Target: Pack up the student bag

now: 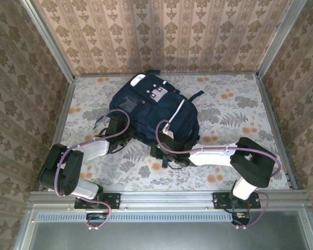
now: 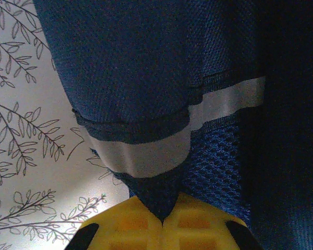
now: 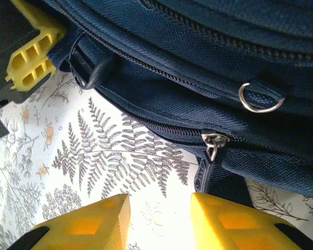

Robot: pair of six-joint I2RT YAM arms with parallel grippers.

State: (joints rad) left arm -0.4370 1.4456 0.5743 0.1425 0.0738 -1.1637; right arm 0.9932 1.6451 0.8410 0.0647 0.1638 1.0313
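Three papered walls (image 1: 167, 31) — floral tabletop (image 1: 240, 107), bag (image 1: 146, 114)

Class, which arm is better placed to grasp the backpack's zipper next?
Probably right: the right pincer is open near the silver zipper slider of the large dark navy fabric backpack; the left pincer is shut on a white-striped fold.

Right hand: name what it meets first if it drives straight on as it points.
Probably the student bag, near its zipper pull. The right hand is open; depth is unclear.
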